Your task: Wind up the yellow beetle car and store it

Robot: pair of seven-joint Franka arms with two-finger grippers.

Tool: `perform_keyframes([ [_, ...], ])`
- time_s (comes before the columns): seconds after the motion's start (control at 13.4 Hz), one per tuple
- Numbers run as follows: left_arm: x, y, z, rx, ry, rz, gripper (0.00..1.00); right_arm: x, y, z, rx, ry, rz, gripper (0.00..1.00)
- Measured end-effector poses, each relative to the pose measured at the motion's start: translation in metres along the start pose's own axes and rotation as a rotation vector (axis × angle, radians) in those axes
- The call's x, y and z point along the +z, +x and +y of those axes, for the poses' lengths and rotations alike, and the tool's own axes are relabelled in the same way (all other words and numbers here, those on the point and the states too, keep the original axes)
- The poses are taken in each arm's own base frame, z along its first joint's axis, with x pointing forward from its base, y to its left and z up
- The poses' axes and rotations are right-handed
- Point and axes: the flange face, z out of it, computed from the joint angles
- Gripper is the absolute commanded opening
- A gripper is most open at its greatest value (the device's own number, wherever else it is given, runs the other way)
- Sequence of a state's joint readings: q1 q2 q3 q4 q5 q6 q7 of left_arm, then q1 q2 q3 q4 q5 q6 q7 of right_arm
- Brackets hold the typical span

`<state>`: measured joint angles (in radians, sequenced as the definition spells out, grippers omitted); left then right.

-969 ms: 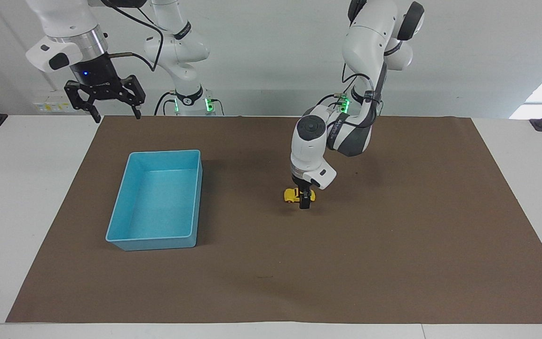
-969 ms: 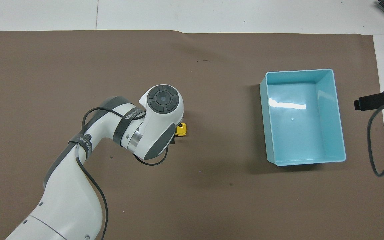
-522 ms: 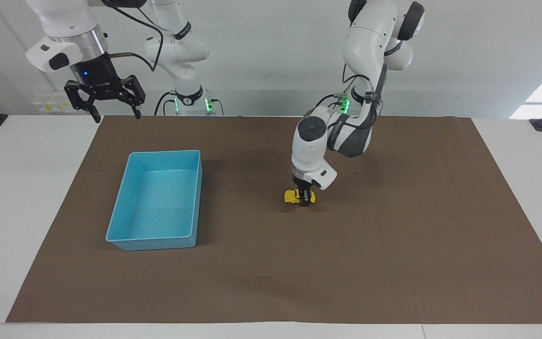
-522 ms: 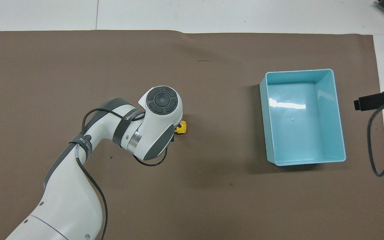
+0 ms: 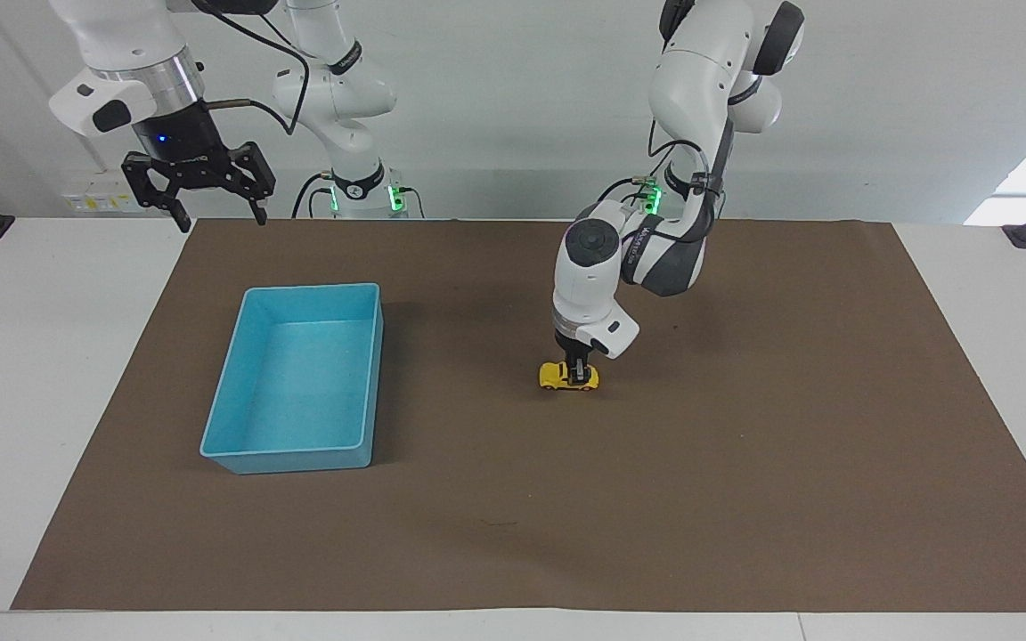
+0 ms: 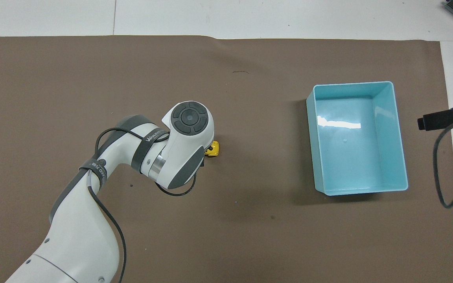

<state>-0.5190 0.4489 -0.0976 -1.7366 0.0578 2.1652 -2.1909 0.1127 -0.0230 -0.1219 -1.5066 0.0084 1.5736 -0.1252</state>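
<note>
1. While the brown mat (image 5: pixel 745 499) is covering the table, the blue bin (image 5: pixel 230 452) is sitting toward the right arm's end.
2. The right gripper (image 5: pixel 210 214) is waiting with fingers spread.
3. The left gripper (image 5: pixel 577 372) is pinching the yellow beetle car (image 5: pixel 557 378), which is resting mid-mat.

White lettering on a black strap (image 6: pixel 148 138) around the left arm's wrist, too small to read

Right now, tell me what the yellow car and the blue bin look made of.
Yellow beetle car: probably glossy plastic or painted metal; bright, smooth shell, can't tell which.
Blue bin: likely moulded plastic, semi-gloss; thin even walls, rounded corners, and a light streak reflected on its floor.
</note>
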Motion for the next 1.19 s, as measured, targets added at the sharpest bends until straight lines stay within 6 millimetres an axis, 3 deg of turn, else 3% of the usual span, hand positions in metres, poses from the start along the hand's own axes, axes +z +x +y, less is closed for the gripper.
perform_keyframes([
  [1.19, 0.001, 0.101, 0.032, -0.061, 0.028, 0.015, 0.31, 0.000, 0.000, 0.000, 0.000, 0.000, 0.000, 1.00],
])
